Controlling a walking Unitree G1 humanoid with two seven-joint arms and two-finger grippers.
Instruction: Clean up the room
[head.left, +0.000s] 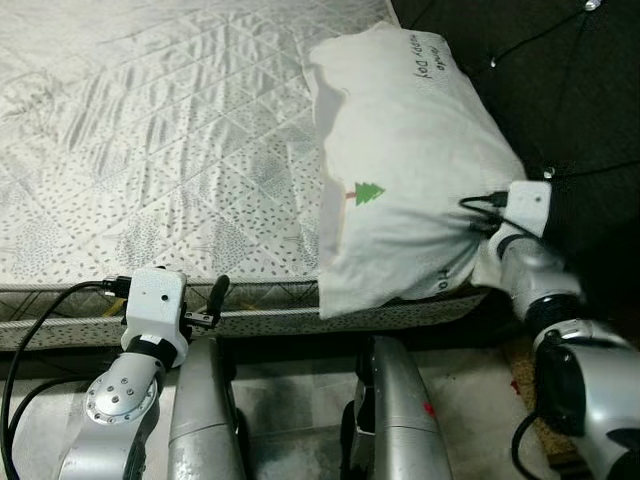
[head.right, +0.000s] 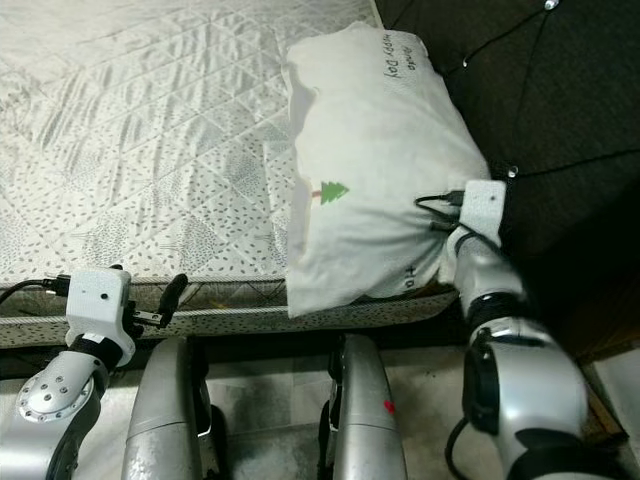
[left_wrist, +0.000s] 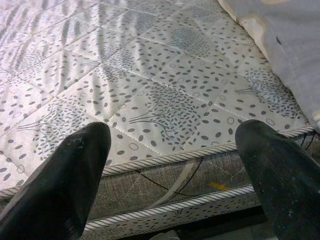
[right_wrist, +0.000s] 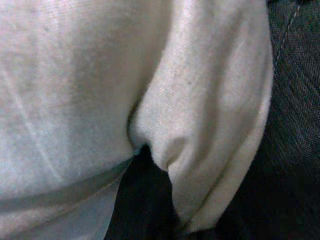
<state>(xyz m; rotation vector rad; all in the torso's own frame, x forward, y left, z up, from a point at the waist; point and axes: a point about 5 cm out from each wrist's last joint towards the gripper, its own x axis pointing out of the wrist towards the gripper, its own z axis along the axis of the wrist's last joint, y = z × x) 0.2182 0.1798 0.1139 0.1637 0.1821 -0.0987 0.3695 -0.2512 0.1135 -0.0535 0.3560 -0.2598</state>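
Pillow (head.left: 405, 165) fills the head views' right half, its lower corner pinched by the right gripper (head.left: 482, 232) over the mattress (head.left: 150, 140) edge. Left wrist view: left gripper (left_wrist: 175, 170) spread wide, empty. Right wrist view: fabric bunched around a finger (right_wrist: 142, 200); lay it flat before releasing.

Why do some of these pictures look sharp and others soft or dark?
Left eye view: evenly lit and sharp on the mattress and pillow; the dark headboard loses detail in shadow. Left wrist view: quilting crisp, left end effector fingers slightly soft up close. Right wrist view: pillow fabric pressed near the lens looks blurry, the right end effector a dark shape.
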